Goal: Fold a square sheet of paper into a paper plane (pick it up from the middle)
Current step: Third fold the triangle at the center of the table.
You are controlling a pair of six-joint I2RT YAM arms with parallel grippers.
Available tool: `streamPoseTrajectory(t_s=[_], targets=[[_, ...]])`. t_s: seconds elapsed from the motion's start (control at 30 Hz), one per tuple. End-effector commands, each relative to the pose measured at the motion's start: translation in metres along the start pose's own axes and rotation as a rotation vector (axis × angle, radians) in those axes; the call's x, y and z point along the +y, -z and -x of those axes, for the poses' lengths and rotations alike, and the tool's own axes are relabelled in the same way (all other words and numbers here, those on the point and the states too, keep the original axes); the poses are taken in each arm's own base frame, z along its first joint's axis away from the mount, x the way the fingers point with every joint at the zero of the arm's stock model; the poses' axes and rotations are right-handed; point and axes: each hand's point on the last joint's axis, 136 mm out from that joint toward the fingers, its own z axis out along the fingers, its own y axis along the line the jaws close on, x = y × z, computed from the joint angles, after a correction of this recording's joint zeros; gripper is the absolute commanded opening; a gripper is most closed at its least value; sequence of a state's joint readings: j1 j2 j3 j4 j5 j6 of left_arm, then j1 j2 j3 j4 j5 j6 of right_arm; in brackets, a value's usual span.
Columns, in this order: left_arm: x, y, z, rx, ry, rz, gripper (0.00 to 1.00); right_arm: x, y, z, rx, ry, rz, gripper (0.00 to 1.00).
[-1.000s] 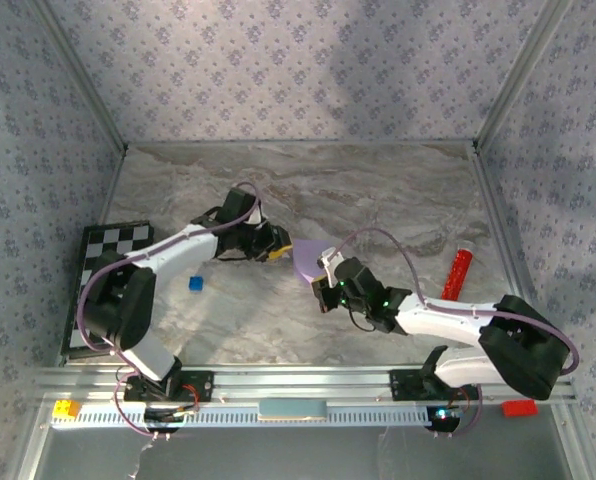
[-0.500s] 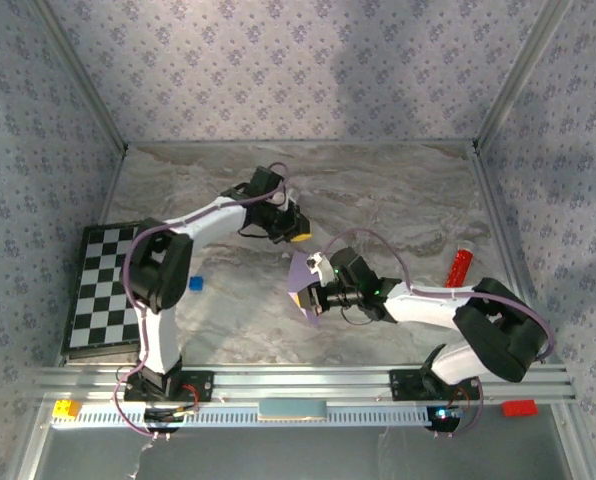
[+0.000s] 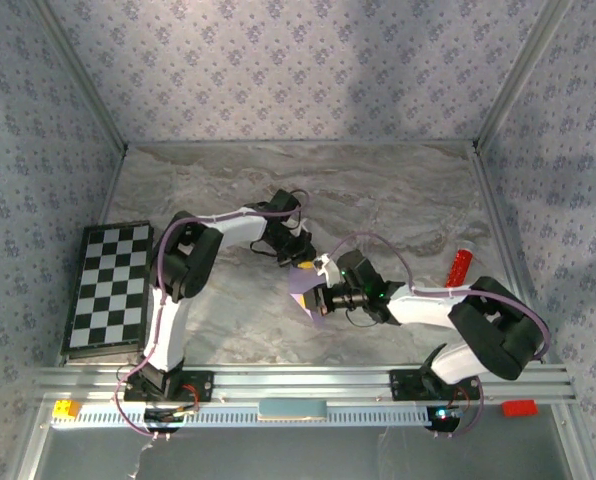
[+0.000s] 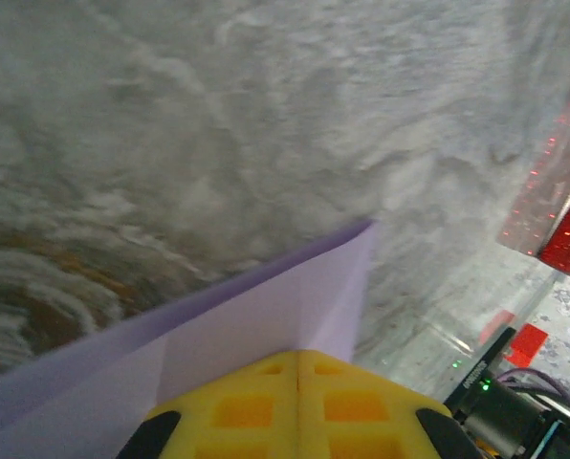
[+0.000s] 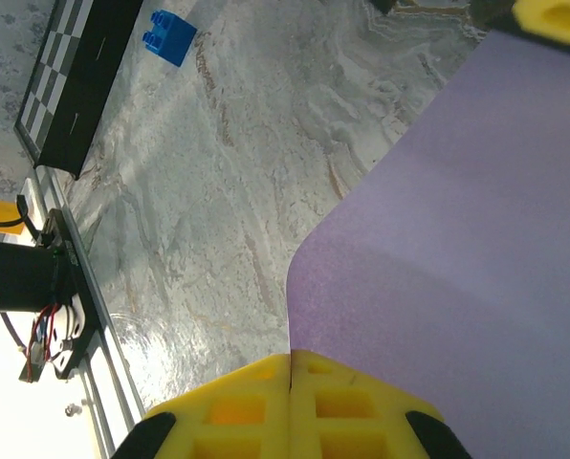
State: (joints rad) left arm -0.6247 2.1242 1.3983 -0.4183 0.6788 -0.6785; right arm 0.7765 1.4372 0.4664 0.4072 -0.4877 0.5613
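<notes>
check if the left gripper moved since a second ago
Yes. In the top view the left gripper has shifted right, farther from the chequered board, and now pinches the lilac sheet of paper that the right gripper holds.

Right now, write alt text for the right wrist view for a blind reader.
The right gripper, yellow fingers shut, pinches a lilac paper sheet spreading up and right. Below lies a marbled table, with a blue cube and chequered board at upper left.
</notes>
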Motion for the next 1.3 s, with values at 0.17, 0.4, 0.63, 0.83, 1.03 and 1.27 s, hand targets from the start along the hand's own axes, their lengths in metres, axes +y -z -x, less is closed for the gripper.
streamPoseTrajectory(t_s=[0.17, 0.4, 0.63, 0.83, 1.03, 1.27], targets=[[0.026, -0.014, -0.012, 0.035, 0.006, 0.075, 0.03, -0.021, 0.002, -0.005, 0.015, -0.074, -0.053, 0.0], [0.026, -0.013, -0.011, 0.034, 0.001, 0.081, 0.02, -0.039, 0.007, -0.002, 0.009, -0.109, -0.108, 0.0], [0.025, -0.013, -0.012, 0.034, 0.002, 0.081, 0.01, -0.057, 0.011, 0.0, 0.017, -0.124, -0.197, 0.0], [0.025, -0.012, -0.012, 0.032, 0.004, 0.081, 0.01, -0.062, 0.009, 0.001, 0.026, -0.123, -0.216, 0.0], [0.025, -0.012, -0.012, 0.029, 0.003, 0.083, 0.01, -0.064, 0.006, 0.004, 0.033, -0.117, -0.225, 0.0], [0.025, -0.013, -0.013, 0.033, 0.007, 0.082, 0.01, -0.065, 0.002, 0.004, 0.05, -0.12, -0.226, 0.0]])
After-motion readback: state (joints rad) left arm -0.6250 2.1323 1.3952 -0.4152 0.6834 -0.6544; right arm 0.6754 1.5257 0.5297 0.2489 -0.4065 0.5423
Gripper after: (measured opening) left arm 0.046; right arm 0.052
